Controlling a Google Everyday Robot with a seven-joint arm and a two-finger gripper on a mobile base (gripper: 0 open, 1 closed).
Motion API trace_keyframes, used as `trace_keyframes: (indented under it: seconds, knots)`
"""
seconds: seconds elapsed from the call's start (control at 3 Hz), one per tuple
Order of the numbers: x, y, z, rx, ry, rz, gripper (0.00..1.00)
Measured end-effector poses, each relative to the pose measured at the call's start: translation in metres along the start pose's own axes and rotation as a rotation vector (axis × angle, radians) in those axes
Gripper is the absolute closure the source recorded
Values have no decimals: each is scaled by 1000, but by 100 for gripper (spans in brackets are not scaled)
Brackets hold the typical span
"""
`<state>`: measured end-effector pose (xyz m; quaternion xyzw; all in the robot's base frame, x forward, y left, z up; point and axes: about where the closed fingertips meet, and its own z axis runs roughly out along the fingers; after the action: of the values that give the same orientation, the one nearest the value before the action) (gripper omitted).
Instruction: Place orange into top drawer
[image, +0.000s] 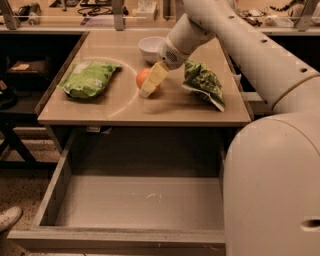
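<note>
The orange (142, 78) sits on the tan table top (165, 107), a little left of its middle. My gripper (148, 86) reaches down from the upper right and is right at the orange, covering its right side with its pale yellow tip. The orange looks to be resting on the table. The top drawer (115, 237) is pulled out wide open below the table's front edge. Its flat grey floor (140, 200) holds nothing but a few small scuffs.
A green snack bag (87, 78) lies on the table's left part and another (204, 82) on the right. A white bowl (150, 47) stands behind the orange. My arm's bulk (272, 185) fills the right side, over the drawer's right end.
</note>
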<state>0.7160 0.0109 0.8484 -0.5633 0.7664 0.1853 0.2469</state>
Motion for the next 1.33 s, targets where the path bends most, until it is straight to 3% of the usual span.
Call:
trace_keyframes:
  seconds: [0.33,0.67,1.33]
  knots:
    - [4,2,13,-24,7,33,0]
    - [4,2,13,-24,7,33,18]
    - [4,2,13,-24,7,33,65]
